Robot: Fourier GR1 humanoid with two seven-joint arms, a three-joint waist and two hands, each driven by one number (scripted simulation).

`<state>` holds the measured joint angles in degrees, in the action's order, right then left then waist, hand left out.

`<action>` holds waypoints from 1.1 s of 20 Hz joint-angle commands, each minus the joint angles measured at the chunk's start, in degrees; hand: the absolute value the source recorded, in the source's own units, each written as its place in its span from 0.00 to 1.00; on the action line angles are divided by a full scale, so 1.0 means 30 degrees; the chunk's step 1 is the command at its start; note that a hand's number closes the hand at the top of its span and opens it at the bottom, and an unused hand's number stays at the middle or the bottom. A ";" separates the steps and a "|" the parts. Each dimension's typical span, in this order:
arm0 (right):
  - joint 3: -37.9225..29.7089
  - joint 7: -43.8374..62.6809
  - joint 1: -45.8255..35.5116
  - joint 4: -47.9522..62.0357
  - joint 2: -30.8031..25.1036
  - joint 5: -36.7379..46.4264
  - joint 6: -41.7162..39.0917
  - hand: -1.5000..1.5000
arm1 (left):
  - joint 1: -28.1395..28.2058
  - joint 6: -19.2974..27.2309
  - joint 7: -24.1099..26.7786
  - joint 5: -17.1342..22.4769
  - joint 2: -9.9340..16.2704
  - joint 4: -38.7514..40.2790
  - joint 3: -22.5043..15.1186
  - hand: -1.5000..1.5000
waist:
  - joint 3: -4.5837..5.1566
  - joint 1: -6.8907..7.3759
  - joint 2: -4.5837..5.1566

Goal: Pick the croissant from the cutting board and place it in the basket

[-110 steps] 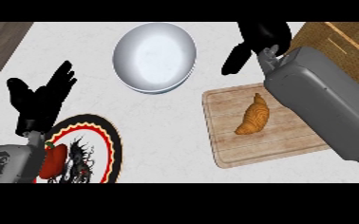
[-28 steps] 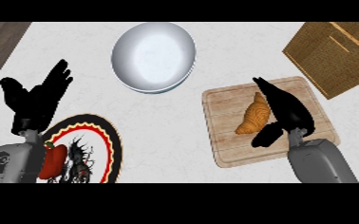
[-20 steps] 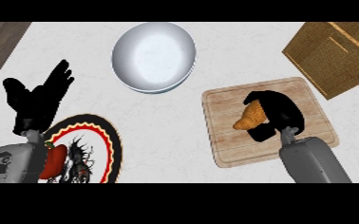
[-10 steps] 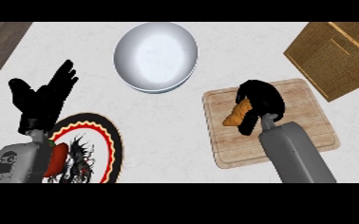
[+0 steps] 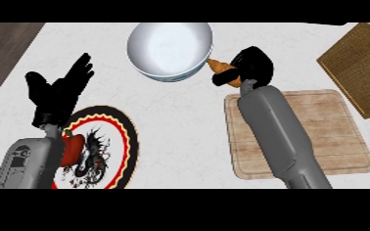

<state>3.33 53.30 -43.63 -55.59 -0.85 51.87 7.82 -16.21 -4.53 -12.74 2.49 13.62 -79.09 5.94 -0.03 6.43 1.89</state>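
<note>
Croissant (image 5: 219, 72): we see it off the cutting board, held above the white bench just at the 4 o'clock rim of the white bowl; only its orange-brown end pokes out of the grasp.
Croissant vs right robot hand (image 5: 253, 67): the pastry sits at the 9 o'clock side of the hand, touching it, with the rest of it hidden under the black fingers.
Right robot hand state: we see its fingers curled round the croissant, grasping it; the grey forearm runs back toward 5 o'clock, crossing the cutting board's left part.
Croissant axis: as far as we can tell from the part that shows, its long axis runs roughly from 10 o'clock to 4 o'clock, with the pointed tip toward 10 o'clock, almost at the bowl's rim; the far end is covered, so we cannot tell its full line.
Cutting board (image 5: 329, 132): pale wood, lying at 4 o'clock from the held croissant, with nothing but the forearm over it.
Basket (image 5: 350, 61): brown woven, at the view's 3 o'clock edge, well apart from the croissant and only partly in view.
Bowl (image 5: 171, 50): white and round, at 12 o'clock on the bench.
Left robot hand (image 5: 59, 92): we see it released, fingers straight and pointing up, resting at the 9 o'clock side.
Plate (image 5: 108, 151): black with red and cream rings, at 7 o'clock, with a red thing (image 5: 70, 150) on it beside the left forearm.
</note>
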 commanded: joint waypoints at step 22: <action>-0.2167 0.4284 -1.4048 1.0771 -0.1289 0.5975 1.0738 1.00 | -0.0301 0.0281 -0.0212 -0.0034 0.0251 0.0633 0.0631 0.50 | 0.0055 -0.1097 -0.0255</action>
<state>-1.96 59.32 -79.97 -28.79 -3.08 66.95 39.29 -15.71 -4.30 -13.18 2.64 14.62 -78.11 7.66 0.12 3.68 0.97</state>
